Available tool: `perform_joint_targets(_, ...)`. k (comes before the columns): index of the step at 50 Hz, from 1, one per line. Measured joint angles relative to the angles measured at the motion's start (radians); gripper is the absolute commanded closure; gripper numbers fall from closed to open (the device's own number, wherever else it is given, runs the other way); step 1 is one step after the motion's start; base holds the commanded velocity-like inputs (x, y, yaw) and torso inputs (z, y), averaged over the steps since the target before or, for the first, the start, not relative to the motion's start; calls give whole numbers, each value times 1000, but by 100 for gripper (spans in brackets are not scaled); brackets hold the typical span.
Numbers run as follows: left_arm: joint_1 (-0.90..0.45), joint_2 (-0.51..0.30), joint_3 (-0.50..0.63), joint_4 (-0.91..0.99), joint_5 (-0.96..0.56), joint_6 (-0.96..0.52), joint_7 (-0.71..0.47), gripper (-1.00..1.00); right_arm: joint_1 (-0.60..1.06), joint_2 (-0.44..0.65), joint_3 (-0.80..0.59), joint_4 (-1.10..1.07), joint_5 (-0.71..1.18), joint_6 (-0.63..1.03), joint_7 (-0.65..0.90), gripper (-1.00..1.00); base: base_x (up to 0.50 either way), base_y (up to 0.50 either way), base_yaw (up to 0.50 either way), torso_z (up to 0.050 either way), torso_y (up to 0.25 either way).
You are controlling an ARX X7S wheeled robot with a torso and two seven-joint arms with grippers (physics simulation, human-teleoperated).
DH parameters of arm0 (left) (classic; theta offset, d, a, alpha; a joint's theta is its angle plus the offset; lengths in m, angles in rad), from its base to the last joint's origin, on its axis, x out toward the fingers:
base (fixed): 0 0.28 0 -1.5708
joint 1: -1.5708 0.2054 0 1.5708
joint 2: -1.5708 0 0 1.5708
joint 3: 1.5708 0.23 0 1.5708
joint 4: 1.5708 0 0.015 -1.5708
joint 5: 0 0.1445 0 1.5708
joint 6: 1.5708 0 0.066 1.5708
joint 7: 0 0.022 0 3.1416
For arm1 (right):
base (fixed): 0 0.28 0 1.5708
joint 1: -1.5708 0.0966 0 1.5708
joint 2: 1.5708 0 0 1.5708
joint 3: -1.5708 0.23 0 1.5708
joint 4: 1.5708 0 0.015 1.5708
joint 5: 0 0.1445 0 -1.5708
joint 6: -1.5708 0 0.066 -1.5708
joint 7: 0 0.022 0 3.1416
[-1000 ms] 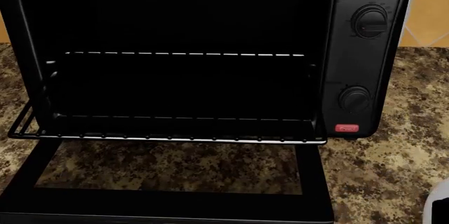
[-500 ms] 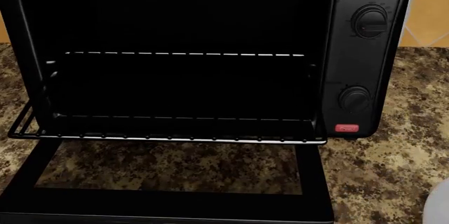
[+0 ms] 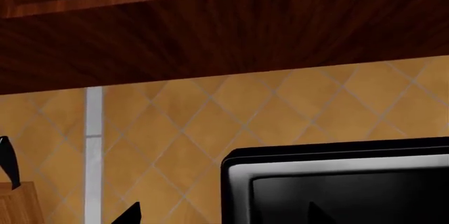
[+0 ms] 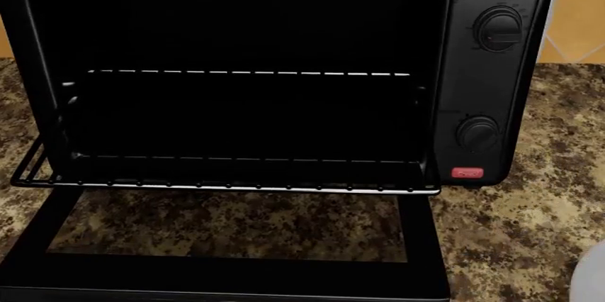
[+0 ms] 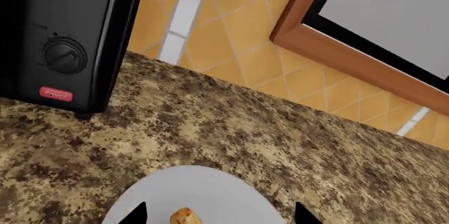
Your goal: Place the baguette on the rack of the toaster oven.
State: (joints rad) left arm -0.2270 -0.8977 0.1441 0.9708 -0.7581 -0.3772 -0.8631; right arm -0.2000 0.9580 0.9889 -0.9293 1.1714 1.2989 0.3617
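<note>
A: Right gripper [image 5: 218, 214]: what state?

B: Only two dark fingertips show at the edge of the right wrist view, set wide apart and holding nothing. They hang above a pale plate [image 5: 210, 190] with the end of the baguette [image 5: 184, 216] between them.

A: And the left gripper [image 3: 221, 216]?

B: Two dark tips again, spread apart and empty. It faces the top corner of the oven [image 3: 337, 182] and the tiled wall [image 3: 232, 113], with a knife block [image 3: 14, 203] off to one side.

A: Where is the loaf relative to the oven?

B: On the plate, on the speckled counter [image 5: 210, 129], beside the oven's knob side and clear of it. In the head view only the plate's rim [image 4: 591, 277] peeks in at the corner; the loaf itself is out of sight there.

A: Is the target ready?

B: Yes. The door [image 4: 227, 242] lies flat and the rack [image 4: 227, 183] is pulled forward with its silvery bar exposed.

A: Likely faults?

B: Little of the loaf is visible, so a descent could land off-centre and let the rounded end roll or slip from the fingers. A low carry may strike the open door.
</note>
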Motion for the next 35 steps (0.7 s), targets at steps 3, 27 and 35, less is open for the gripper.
perform_joint_targets(3, -1, 0, 2, 0, -1, -1, -2, -100, -38, -3, 12, 15, -45, -20, -45, -100, 0, 0, 0, 0, 0)
perform_joint_targets(27, -6, -5, 16, -2, 3, -4, -9, -100, -365, -34, 19, 41, -396, -253, -363, -100, 0, 0, 0, 0, 0)
perform_joint_targets(35, -10, -7, 21, -2, 2, -8, -13, -100, -464, -38, 24, 46, -514, -323, -458, -100, 0, 0, 0, 0, 0)
